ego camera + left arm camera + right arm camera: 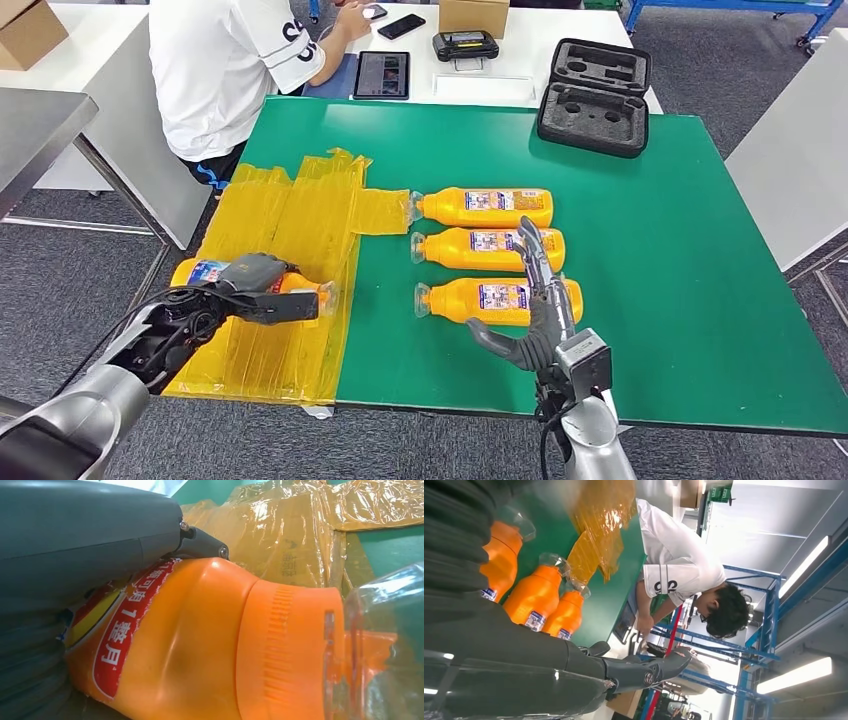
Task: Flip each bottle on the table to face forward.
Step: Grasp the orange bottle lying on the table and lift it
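Three orange bottles lie in a row on the green table (680, 260), clear caps pointing left: the far one (485, 206), the middle one (480, 246) and the near one (495, 299). My right hand (538, 310) stands over the near bottle's right end, fingers spread and holding nothing. A fourth orange bottle (205, 273) lies on the yellow plastic sheet (290, 270) at the left. My left hand (262, 291) grips this bottle around its body. In the left wrist view the held bottle (200, 645) shows a red label and clear cap.
A person in a white shirt (225, 60) sits at the far left corner by a tablet (382, 75). A black foam case (595, 97) lies at the table's far edge. A grey table (40, 125) stands left. A white table (795, 160) stands right.
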Robot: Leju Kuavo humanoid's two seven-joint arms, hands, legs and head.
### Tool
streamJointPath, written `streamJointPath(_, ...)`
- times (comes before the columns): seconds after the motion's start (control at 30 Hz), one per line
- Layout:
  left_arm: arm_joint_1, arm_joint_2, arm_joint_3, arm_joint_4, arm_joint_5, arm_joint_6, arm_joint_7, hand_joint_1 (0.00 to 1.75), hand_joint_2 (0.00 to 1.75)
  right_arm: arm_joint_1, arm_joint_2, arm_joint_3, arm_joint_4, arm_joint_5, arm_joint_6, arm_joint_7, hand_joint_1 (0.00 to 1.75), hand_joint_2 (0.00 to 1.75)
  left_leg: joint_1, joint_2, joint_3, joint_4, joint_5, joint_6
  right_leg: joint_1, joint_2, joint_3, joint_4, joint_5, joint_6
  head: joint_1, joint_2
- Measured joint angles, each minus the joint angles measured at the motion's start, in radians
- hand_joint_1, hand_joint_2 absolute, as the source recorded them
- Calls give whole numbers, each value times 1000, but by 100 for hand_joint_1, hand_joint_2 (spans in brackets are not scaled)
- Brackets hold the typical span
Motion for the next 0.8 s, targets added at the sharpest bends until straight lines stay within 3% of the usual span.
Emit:
streamJointPath(0.37, -18, 0, -19, 28, 5, -4, 1, 175, 175, -4, 0, 0, 15, 0, 0, 0, 0, 175, 1, 0, 0, 0, 1, 0, 1, 0, 0, 0, 0, 0, 0, 0)
streamJointPath(0.6, -64, -13, -49, 60, 1, -47, 26, 171, 175, -60, 1, 12, 60, -9, 0, 0, 0, 175, 2, 0, 0, 0, 2, -1, 2, 0, 0, 0, 2, -2, 0, 0)
streamJointPath(0.67, -73, -15, -58, 72, 1, -48, 27, 110, 175, -64, 2, 18, 72, -13, 0, -1, 0, 175, 2, 0, 0, 0, 2, -1, 2, 0, 0, 0, 3, -3, 0, 0)
streamJointPath(0.73, -76, -12, -66, 78, 4, -49, 25, 29, 175, -63, 2, 23, 81, -17, 2, -2, 0, 175, 2, 0, 0, 0, 2, -1, 2, 0, 0, 0, 3, -3, 0, 0)
streamJointPath(0.8, -77, -6, -72, 80, 8, -50, 23, 2, 175, -63, 2, 27, 88, -19, 5, -3, 0, 175, 2, 0, 0, 0, 2, -1, 3, 0, 0, 0, 2, -3, 0, 0)
